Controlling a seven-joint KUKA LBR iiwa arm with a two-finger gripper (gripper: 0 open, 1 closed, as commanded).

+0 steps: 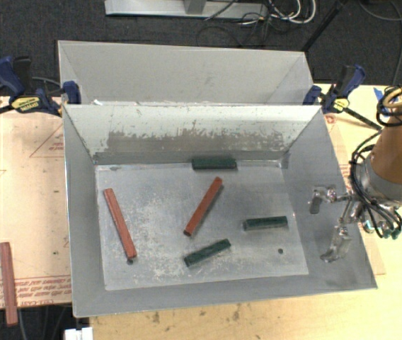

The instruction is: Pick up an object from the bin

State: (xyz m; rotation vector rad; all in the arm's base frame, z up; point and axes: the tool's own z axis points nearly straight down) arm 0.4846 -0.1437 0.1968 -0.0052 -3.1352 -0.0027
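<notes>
The gripper [328, 224] hangs at the right of the frame, over the sloping right wall of the grey bin [81, 190]. Its two metal fingers [319, 198] stand wide apart, one toward the upper side and one toward the lower side of the frame, and nothing lies between them. Behind it, at the right edge, are the arm's orange cover [399, 154] and a bundle of dark cables [378, 218].

The nearest thing to the jaws is a short dark green bar [265, 223], lying flat on the bin floor just left of the gripper, level with the gap between the fingers but outside it and not touching them.

Further left and lower lies a second green bar [207, 253], tilted slightly. A third green bar [214, 164] sits against the foot of the back wall, near the upper middle. A red stick [204, 206] lies slantwise in the centre of the floor, and a longer red stick [119, 224] lies along the left side. All five pieces lie apart from one another.
</notes>
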